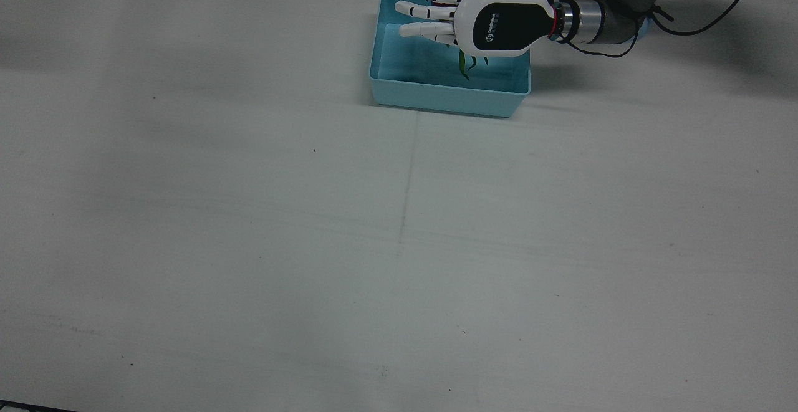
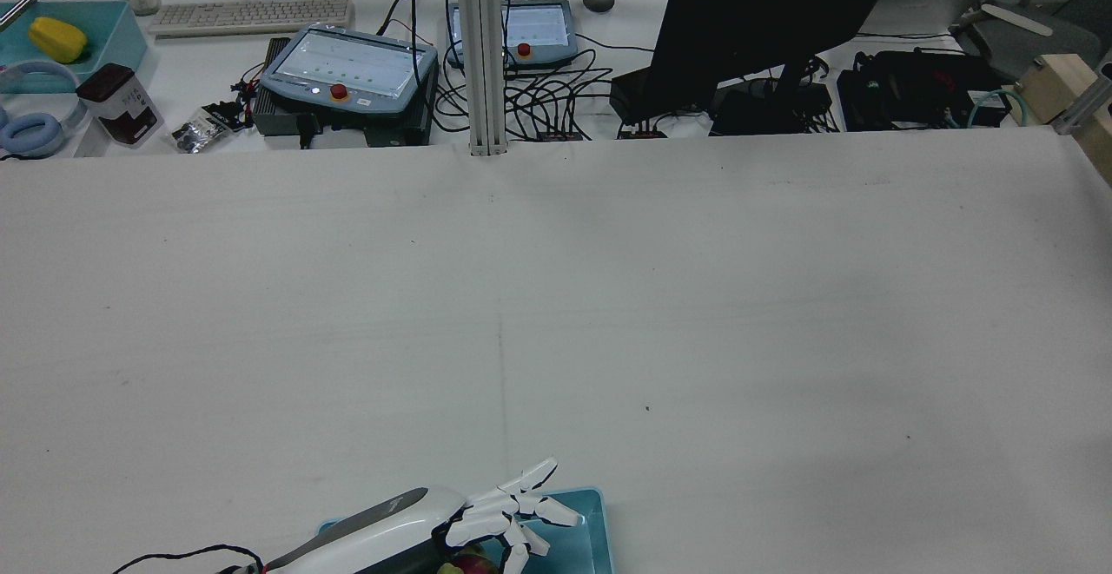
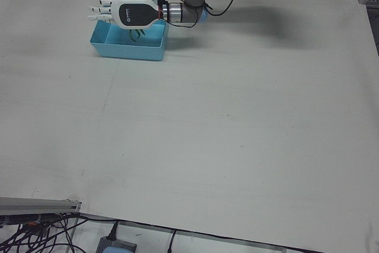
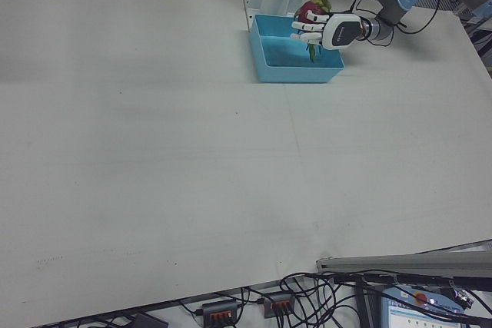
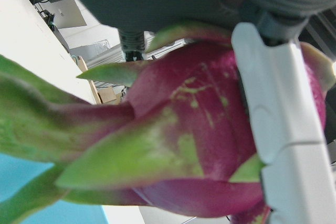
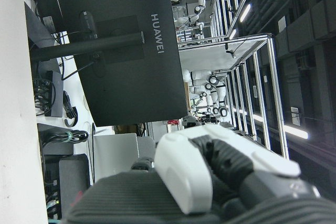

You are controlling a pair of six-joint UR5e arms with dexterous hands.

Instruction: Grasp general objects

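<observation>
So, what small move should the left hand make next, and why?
Probably open the fingers to drop the fruit. The left hand hangs over the blue bin with the dragon fruit still under its palm, and a finger lies against it. The fruit looks slightly past the far wall, so shift inward first.

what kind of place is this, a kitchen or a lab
Most likely a robotics lab: teach pendants and tangled cables sit on the operators' desk beside a Huawei monitor, and more robot arms stand in racks behind.

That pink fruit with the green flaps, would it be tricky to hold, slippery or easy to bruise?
Probably a little. The dragon fruit looks rounded and smooth between its scales, so it may slip or roll. Its green scales look bendable, giving poor purchase. The left hand has a finger against its side.
</observation>
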